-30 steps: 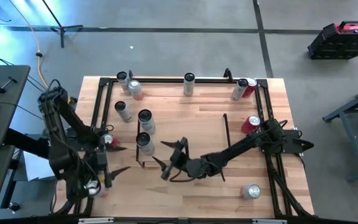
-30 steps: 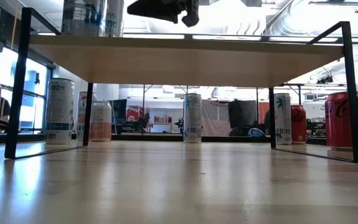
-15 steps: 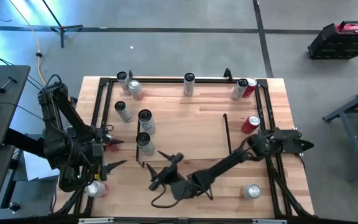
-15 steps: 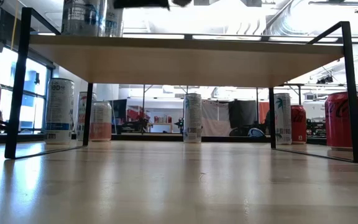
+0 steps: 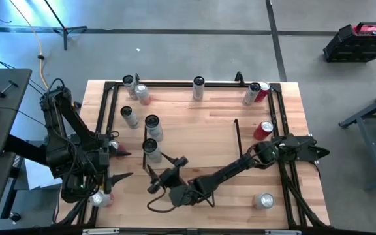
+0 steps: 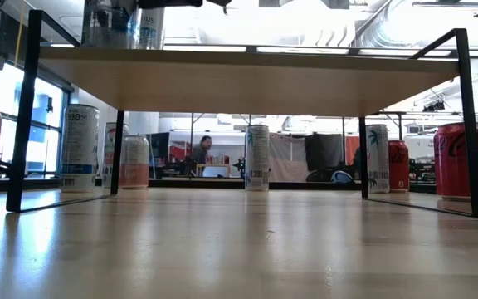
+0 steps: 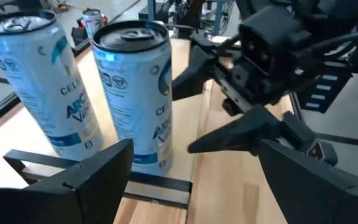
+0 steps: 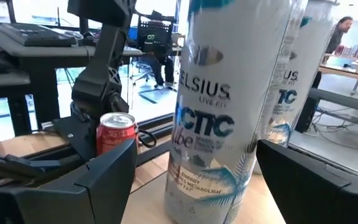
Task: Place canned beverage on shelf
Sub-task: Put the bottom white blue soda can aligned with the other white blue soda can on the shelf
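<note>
Aluminium can [image 5: 151, 149] stood upright on the shelf [image 5: 194, 140], just left of my right pincer [image 5: 160, 173], fingers spread and empty; left pincer [image 5: 121, 163] also gaped, farther off.

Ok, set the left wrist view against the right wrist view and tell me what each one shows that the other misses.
Only the left wrist view shows the right claw, open and empty just beyond the cans. Only the right wrist view shows a red can beside the left arm, and a person far off in the room. Both show the same two upright white cans standing side by side: in the right wrist view, the front white can with the rear white can behind it.
</note>
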